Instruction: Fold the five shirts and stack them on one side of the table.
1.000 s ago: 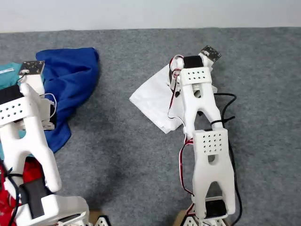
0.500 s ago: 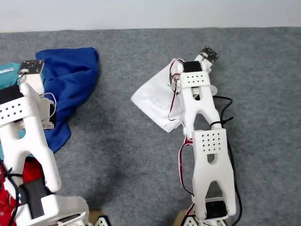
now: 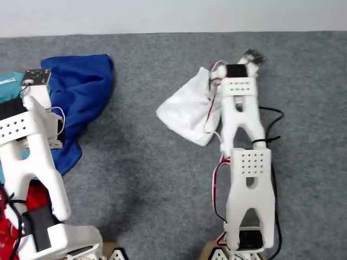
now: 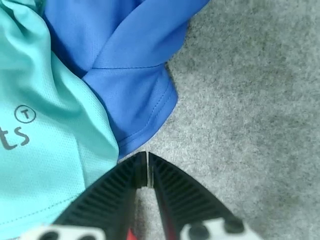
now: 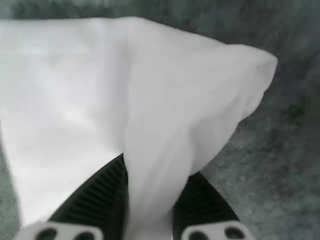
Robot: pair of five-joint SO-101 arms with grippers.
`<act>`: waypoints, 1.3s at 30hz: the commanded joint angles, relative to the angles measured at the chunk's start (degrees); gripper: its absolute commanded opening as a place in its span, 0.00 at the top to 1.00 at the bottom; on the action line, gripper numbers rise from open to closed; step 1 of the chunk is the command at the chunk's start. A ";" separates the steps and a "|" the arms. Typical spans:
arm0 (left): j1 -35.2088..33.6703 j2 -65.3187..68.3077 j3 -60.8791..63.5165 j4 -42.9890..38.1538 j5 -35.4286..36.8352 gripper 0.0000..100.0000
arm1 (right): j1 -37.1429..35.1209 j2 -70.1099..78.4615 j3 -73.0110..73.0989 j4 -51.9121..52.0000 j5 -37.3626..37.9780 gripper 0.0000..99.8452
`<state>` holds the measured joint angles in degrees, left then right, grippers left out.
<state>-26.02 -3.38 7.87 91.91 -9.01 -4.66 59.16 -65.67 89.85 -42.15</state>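
Shirt point(image 5: 90, 85) seemingly pinched inside right gripper point(image 5: 153, 175).

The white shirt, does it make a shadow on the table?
High view: yes, a faint shadow on the grey table beside the white shirt. Right wrist view: the table is darker beside the fold held by the right gripper.

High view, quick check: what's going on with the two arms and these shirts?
The right claw is shut on a bunched part of the white shirt, out on the grey table. The left claw is shut on nothing, beside the edge of the blue shirt, which lies crumpled with a teal shirt and a red shirt near the left arm. No neat stack yet.
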 commanded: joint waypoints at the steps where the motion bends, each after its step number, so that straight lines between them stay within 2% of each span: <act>1: 0.09 -2.29 -0.48 0.44 -0.18 0.99 | 5.14 -6.37 -6.59 2.51 4.22 0.99; 13: 0.09 -2.64 -0.48 3.60 -0.09 0.99 | 25.98 -6.37 -12.13 12.18 19.78 0.99; 18: 0.18 -2.64 -0.92 4.66 0.00 0.99 | 37.05 -6.29 -11.78 12.00 30.68 0.99; 22: 3.08 -2.64 -2.95 6.77 0.00 0.99 | 43.74 -6.02 -11.60 11.74 40.00 0.99; 29: 11.16 -2.73 -3.65 7.30 3.87 0.99 | 50.33 -0.31 -12.04 10.15 51.43 0.99; 39: 12.22 -2.73 -3.65 7.30 3.69 0.99 | 54.02 2.42 -12.04 2.24 60.40 0.97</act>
<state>-14.42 -3.38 6.11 98.33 -5.76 48.70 63.30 -74.73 93.36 15.52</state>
